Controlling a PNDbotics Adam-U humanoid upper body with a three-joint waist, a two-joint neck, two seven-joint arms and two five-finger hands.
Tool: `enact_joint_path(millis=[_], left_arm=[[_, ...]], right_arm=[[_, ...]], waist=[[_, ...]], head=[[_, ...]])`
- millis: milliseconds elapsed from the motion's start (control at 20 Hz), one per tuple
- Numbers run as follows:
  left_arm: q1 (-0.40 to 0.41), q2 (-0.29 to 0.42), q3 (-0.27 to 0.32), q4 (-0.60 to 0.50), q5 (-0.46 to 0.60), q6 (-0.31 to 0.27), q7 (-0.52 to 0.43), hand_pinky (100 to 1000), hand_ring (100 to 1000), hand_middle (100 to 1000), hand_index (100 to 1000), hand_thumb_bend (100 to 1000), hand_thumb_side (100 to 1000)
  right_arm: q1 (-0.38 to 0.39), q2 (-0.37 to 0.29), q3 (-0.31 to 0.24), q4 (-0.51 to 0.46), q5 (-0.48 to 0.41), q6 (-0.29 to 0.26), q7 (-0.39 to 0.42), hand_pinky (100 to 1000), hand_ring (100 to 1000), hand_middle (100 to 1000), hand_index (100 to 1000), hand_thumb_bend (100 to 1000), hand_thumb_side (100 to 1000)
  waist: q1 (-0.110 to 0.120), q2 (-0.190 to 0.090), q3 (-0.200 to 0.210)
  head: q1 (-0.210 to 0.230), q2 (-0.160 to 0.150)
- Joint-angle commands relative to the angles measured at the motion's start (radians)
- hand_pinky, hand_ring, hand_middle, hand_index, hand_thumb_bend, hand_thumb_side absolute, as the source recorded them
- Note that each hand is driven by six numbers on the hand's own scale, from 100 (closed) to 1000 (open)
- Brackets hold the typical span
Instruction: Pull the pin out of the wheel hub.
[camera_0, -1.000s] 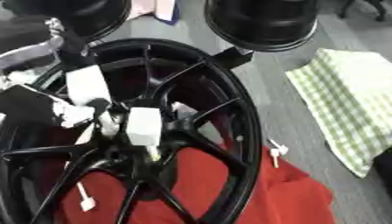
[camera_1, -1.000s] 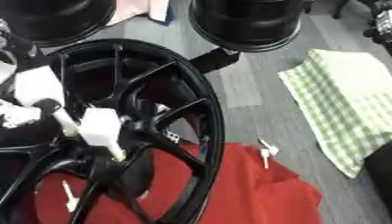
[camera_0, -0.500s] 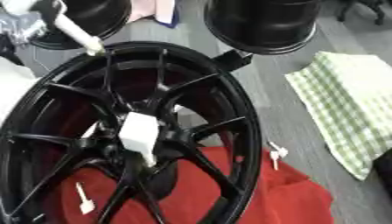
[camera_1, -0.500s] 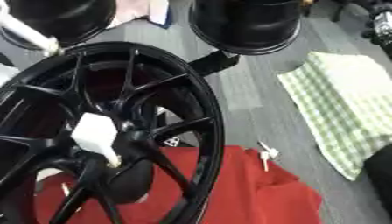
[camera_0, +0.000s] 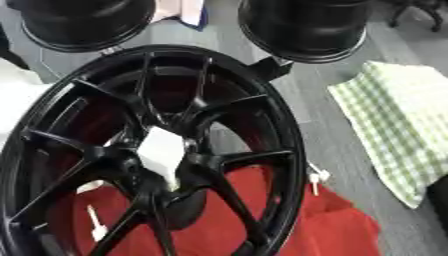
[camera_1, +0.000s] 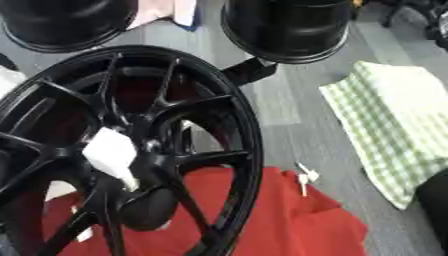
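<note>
A large black spoked wheel (camera_0: 262, 115) stands tilted over a red cloth (camera_0: 341, 235), filling the left and middle of both views. At its hub sits a white block-shaped piece (camera_0: 162, 151) with a thin white tip pointing down (camera_1: 129, 182). Two white pins lie on the cloth's edge just right of the rim, and another white pin (camera_0: 94, 226) shows through the spokes at the lower left. No left hand shows. A dark shape (camera_1: 433, 200) at the lower right edge may be my right hand; nothing more of it can be made out.
Two black tyres or rims (camera_0: 302, 25) (camera_0: 83, 22) stand at the back. A green checked cloth (camera_0: 394, 120) lies on the grey floor at the right. Something white (camera_0: 16, 95) sits beyond the wheel's left rim.
The white-and-black hand parts that were at the hub a second ago rose to the upper left and have left the view. The white piece stays at the hub.
</note>
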Motion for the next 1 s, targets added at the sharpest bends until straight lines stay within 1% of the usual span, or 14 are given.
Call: enact_joint_path(millis=[50,250,500,800,1000], left_arm=[[0.027,0.043,0.057,0.042,0.024,-0.001,0.044,615,450,293,350,100,364],[0.087,0.033,0.079,0.075,0.011,-0.010,0.033,616,451,295,352,100,359],[0.152,0.005,0.097,0.109,-0.064,-0.002,0.001,620,454,297,355,100,358],[0.195,-0.047,0.087,0.133,-0.098,-0.022,-0.033,621,456,298,356,100,370],[0.217,-0.077,0.079,0.161,-0.138,-0.013,-0.050,624,464,312,372,100,393]], right_arm=[[-0.008,-0.035,-0.020,-0.020,0.003,-0.001,-0.009,812,682,631,681,100,570],[-0.008,-0.034,-0.025,-0.024,0.004,-0.003,-0.014,812,682,631,681,100,565],[-0.005,-0.030,-0.030,-0.026,0.002,-0.004,-0.021,812,682,631,681,100,566],[-0.008,-0.020,-0.030,-0.027,-0.001,-0.005,-0.023,811,682,631,681,100,570],[-0.008,-0.017,-0.031,-0.027,-0.002,-0.005,-0.024,811,682,632,680,100,569]], waist=[[-0.003,-0.015,0.002],[-0.010,-0.014,0.003],[-0.016,-0.012,0.004],[-0.021,-0.007,0.001],[-0.025,-0.004,-0.006]], head=[[0.012,0.008],[0.026,0.015],[0.030,0.014],[0.032,0.002],[0.033,-0.005]])
